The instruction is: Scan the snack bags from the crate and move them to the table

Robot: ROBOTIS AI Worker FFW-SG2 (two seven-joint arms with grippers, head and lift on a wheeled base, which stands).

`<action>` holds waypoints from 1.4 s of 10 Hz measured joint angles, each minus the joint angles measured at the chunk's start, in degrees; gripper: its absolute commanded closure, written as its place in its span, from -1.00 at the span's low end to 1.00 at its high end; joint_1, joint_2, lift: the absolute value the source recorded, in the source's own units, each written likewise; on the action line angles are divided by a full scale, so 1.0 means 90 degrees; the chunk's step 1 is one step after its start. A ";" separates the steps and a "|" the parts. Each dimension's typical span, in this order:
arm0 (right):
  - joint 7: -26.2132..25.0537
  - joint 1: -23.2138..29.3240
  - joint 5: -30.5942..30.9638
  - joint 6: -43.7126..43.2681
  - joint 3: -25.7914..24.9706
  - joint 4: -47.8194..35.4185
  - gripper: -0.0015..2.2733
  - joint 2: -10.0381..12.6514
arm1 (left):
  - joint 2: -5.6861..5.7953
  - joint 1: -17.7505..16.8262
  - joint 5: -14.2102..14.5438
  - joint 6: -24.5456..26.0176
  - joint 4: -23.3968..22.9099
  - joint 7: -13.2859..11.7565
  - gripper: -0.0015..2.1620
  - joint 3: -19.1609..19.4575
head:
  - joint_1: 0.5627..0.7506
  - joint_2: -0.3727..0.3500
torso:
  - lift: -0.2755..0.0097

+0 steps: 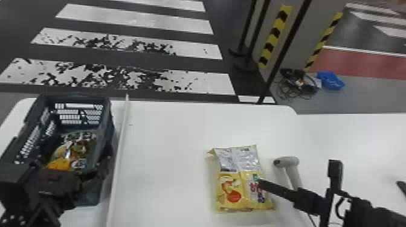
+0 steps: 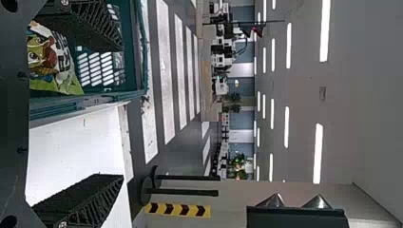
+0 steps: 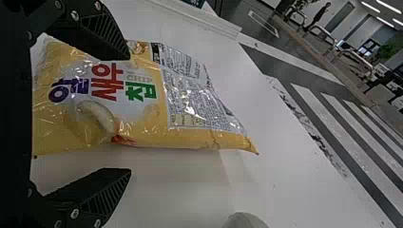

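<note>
Pickup: here, by the look of it, your job was getting the right gripper (image 3: 129, 114) onto the yellow-and-silver snack bag (image 1: 238, 184), which lay on the white table (image 1: 169, 151) just left of the handheld scanner (image 1: 287, 162).
Pincer width: wide, and you held nothing in it; one finger hung over the bag's right side, the other stood out clear of it.
Crate side: your left gripper (image 2: 122, 113) was wide and empty too, near the plastic crate (image 1: 108, 129), where more snack bags (image 1: 74, 151) lay.
Bag alignment: you needed that right-hand spread further left, the pack squarely between both fingers; a pinch from there risked merely shoving its edge.
Wrapper squeeze: light and even was your best bet, as the film looked slick and puffed, likely to slip or crumple.
Scanner clearance: tight, so you wanted a careful path; a stray finger could have bumped it.
Silver end: it pointed away from you, towards the table's far edge, with the yellow lettered end nearer you.
Bag's long axis: it ran near to far, slightly askew, the pack lying down with its lettering up.
</note>
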 measured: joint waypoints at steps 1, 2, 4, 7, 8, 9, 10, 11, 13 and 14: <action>0.0012 -0.0001 0.0043 -0.0008 0.0117 0.0002 -0.84 -0.0001 | -0.0006 0.0000 0.0000 -0.0003 0.0024 -0.0004 -0.96 0.0000 | 0.41 -0.54 | 0.27; 0.0017 -0.0002 0.0084 -0.0029 0.0200 0.0002 -0.50 0.0000 | -0.0010 -0.0002 0.0000 -0.0004 0.0044 -0.0009 -0.96 -0.0004 | 0.41 -0.51 | 0.27; -0.0062 -0.0060 0.0378 -0.0083 0.0391 0.0009 0.96 -0.0001 | -0.0007 -0.0026 0.0008 -0.0004 0.0061 -0.0010 -0.96 -0.0010 | 0.41 -0.50 | 0.27; -0.0248 -0.0077 0.0471 -0.0492 0.0482 -0.0029 0.98 0.0012 | -0.0010 -0.0056 0.0010 -0.0002 0.0088 -0.0010 -0.96 -0.0010 | 0.41 -0.50 | 0.27; -0.0247 -0.0074 0.0450 -0.0535 0.0459 -0.0075 0.98 0.0014 | -0.0011 -0.0061 0.0010 -0.0003 0.0104 -0.0010 -0.96 -0.0010 | 0.41 -0.50 | 0.27; -0.0245 -0.0072 0.0391 -0.0480 0.0411 -0.0156 0.98 0.0001 | -0.0011 -0.0077 0.0010 -0.0004 0.0125 -0.0007 -0.96 -0.0010 | 0.41 -0.50 | 0.27; -0.0245 -0.0069 0.0313 -0.0341 0.0313 -0.0312 0.98 -0.0014 | -0.0015 -0.0100 0.0015 -0.0003 0.0150 0.0000 -0.96 -0.0010 | 0.41 -0.50 | 0.27; -0.0245 -0.0063 0.0158 -0.0140 0.0117 -0.0542 0.98 -0.0032 | -0.0019 -0.0123 0.0020 -0.0003 0.0184 0.0008 -0.96 -0.0010 | 0.41 -0.51 | 0.27; -0.0311 -0.0085 -0.0134 0.0018 -0.0353 -0.0881 0.98 -0.0055 | -0.0005 -0.0160 0.0034 -0.0003 0.0204 0.0023 -0.96 -0.0005 | 0.41 -0.55 | 0.27; -0.0428 -0.0109 -0.0240 0.0002 -0.0611 -0.0991 0.98 -0.0056 | 0.0013 -0.0187 0.0052 -0.0003 0.0172 0.0029 -0.96 0.0007 | 0.41 -0.60 | 0.27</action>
